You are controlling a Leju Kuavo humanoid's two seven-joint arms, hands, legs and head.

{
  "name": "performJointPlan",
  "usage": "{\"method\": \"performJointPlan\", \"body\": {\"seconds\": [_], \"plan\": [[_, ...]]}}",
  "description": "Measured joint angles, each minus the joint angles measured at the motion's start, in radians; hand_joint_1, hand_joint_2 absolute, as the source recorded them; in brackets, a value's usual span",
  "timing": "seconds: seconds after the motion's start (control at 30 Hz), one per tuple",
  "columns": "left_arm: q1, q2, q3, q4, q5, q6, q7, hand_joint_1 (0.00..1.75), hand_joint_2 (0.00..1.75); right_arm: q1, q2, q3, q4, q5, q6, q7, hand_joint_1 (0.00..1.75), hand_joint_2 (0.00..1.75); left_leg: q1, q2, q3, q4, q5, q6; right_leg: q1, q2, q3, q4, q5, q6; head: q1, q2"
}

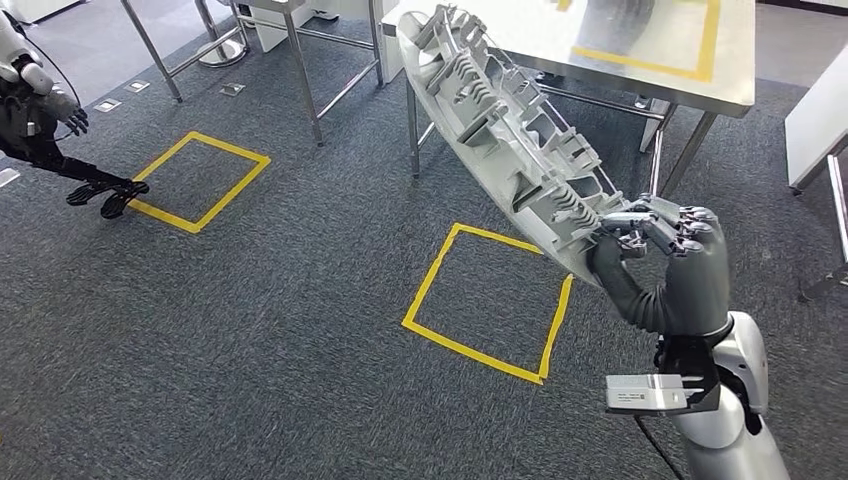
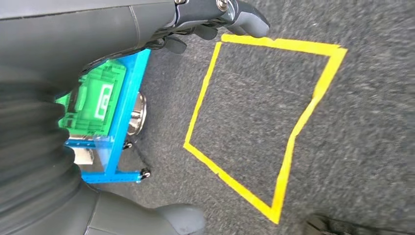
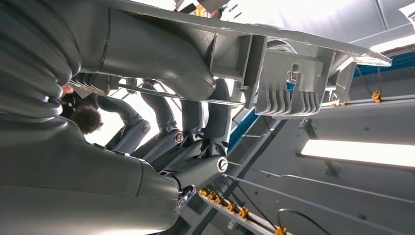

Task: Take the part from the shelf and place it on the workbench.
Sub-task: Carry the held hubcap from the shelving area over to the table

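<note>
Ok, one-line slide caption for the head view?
Right hand holds the long grey ribbed cast part tilted toward the steel workbench, above yellow-taped floor squares.

Hidden and cropped parts

The part point(image 1: 505, 130) covers the left stretch of the near edge of the workbench point(image 1: 640, 50), whose far side runs off the head view's top edge. The right hand point(image 1: 665, 265) hides the part's lower end; its fingertips point(image 1: 625, 228) vanish among the ribs (grip depth unclear). The left arm point(image 1: 60, 100) is cropped at the left edge.
</note>
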Motion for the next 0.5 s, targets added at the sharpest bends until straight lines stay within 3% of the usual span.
{"method": "performJointPlan", "body": {"seconds": [0.07, 0.2, 0.27, 0.33, 0.37, 0.4, 0.43, 0.47, 0.5], "plan": [[-0.002, 0.002, 0.0, 0.0, 0.0, 0.0, 0.0, 0.0, 1.75, 0.0, 0.0, 0.0, 0.0, 0.001, -0.002, -0.001, 1.75, 1.75, -0.009, -0.002, 0.026, -0.073, 0.018, 0.012, 0.0, 0.002, 0.007, 0.0, -0.009, 0.01, 0.0, 0.0], [0.001, 0.002, 0.001, 0.0, 0.0, 0.0, 0.001, 0.0, 1.75, 0.002, 0.0, 0.001, 0.0, 0.003, -0.002, 0.0, 1.75, 1.75, -0.004, -0.004, 0.057, -0.091, 0.016, 0.028, 0.001, -0.001, 0.005, 0.037, -0.013, 0.035, 0.003, 0.0], [-0.001, 0.002, 0.001, 0.0, 0.0, 0.0, 0.001, 0.0, 1.75, 0.0, 0.0, 0.001, 0.0, 0.003, -0.002, -0.001, 1.75, 1.75, -0.001, -0.004, 0.072, -0.097, 0.011, 0.034, -0.002, -0.007, -0.048, 0.128, -0.049, 0.046, 0.006, 0.0], [-0.002, 0.001, 0.001, 0.0, 0.0, 0.0, 0.0, 0.0, 1.75, 0.0, 0.0, 0.001, 0.0, 0.003, -0.002, -0.001, 1.75, 1.75, -0.001, -0.004, 0.079, -0.097, 0.0, 0.036, -0.005, -0.008, -0.128, 0.241, -0.096, 0.055, 0.007, 0.0], [-0.001, 0.001, 0.001, 0.0, 0.0, 0.0, 0.0, 0.0, 1.75, 0.003, 0.0, 0.001, 0.0, 0.003, -0.002, -0.001, 1.75, 1.75, -0.002, -0.004, 0.085, -0.097, -0.006, 0.036, -0.006, -0.009, -0.156, 0.269, -0.103, 0.056, 0.007, 0.0], [0.0, 0.001, 0.001, 0.0, 0.0, 0.0, -0.001, 0.0, 1.75, 0.005, 0.0, 0.001, 0.0, 0.003, -0.002, -0.001, 1.75, 1.75, -0.001, -0.004, 0.092, -0.096, -0.013, 0.035, -0.006, -0.01, -0.168, 0.263, -0.088, 0.055, 0.007, 0.0], [0.0, 0.001, 0.001, 0.0, 0.0, 0.0, -0.001, 0.0, 1.75, 0.007, 0.0, 0.001, 0.0, 0.003, -0.002, -0.001, 1.75, 1.75, -0.001, -0.004, 0.101, -0.096, -0.02, 0.033, -0.007, -0.011, -0.16, 0.22, -0.05, 0.052, 0.007, 0.0], [0.001, 0.001, 0.001, 0.0, 0.0, 0.0, -0.002, 0.0, 1.75, 0.008, 0.0, 0.001, 0.0, 0.004, -0.003, -0.001, 1.75, 1.75, -0.001, -0.004, 0.11, -0.096, -0.028, 0.031, -0.007, -0.014, -0.138, 0.149, 0.001, 0.049, 0.007, 0.0], [0.001, 0.001, 0.001, 0.0, 0.0, 0.0, -0.002, 0.0, 1.75, 0.009, 0.0, 0.001, 0.001, 0.004, -0.003, -0.001, 1.75, 1.75, -0.002, -0.004, 0.119, -0.096, -0.036, 0.027, -0.005, -0.017, -0.115, 0.084, 0.035, 0.045, 0.007, 0.0]]}}
